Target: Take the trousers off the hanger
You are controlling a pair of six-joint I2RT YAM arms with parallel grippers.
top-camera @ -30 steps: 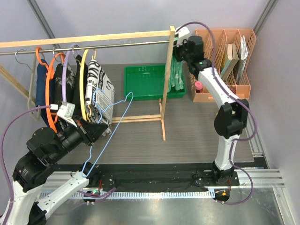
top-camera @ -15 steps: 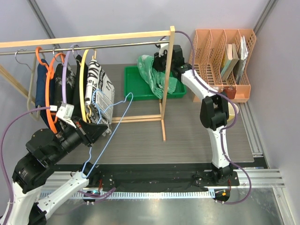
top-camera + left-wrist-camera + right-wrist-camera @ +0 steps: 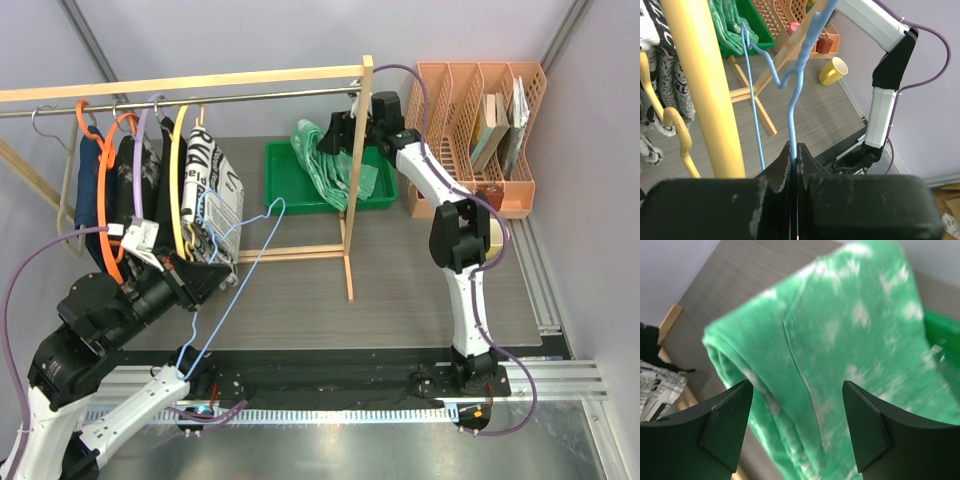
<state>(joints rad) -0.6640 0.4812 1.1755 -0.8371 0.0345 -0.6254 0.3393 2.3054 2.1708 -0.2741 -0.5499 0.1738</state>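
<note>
Trousers clear of hanger, lying in tray | directly ahead of right gripper, fingers spread | left gripper pinches hanger wire, well apart

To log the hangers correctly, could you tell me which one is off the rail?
The light blue wire hanger: it is clamped in the left gripper, away from the rail, while the orange hanger and the yellow hanger hang on it.
</note>
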